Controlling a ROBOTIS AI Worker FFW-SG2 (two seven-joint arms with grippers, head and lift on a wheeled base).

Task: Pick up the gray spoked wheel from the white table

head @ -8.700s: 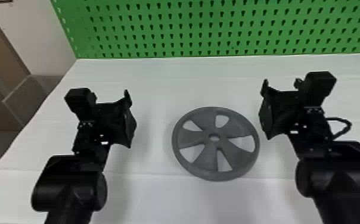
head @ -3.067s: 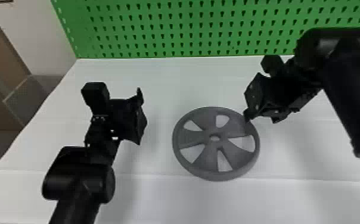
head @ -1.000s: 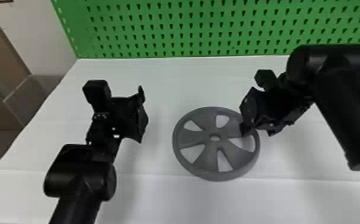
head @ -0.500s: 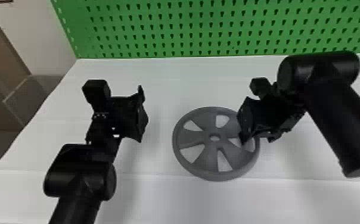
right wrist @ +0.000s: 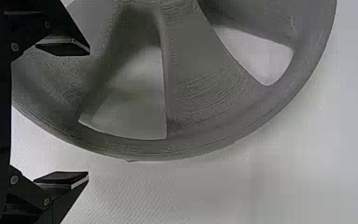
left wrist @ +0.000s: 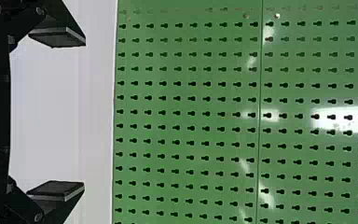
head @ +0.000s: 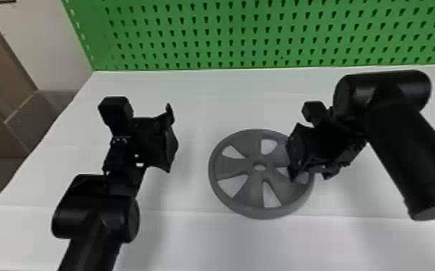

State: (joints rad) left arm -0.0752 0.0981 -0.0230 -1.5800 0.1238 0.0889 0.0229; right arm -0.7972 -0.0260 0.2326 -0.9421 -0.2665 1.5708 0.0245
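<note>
The right gripper [head: 294,153] hangs at the right-hand edge of a gray spoked wheel [head: 252,191], which lies flat on a white counter [head: 209,245]. In the right wrist view the gripper [right wrist: 89,114] is spread wide with nothing held, one finger over the spokes and the other past the rim, above bare counter; whether either touches the wheel cannot be told. Most of the wheel, hub included, extends to the left of that gripper. The left gripper [head: 171,138], also wide and empty, is poised on the wheel's other side, apart from its rim, facing a green pegboard [head: 206,32].
</note>
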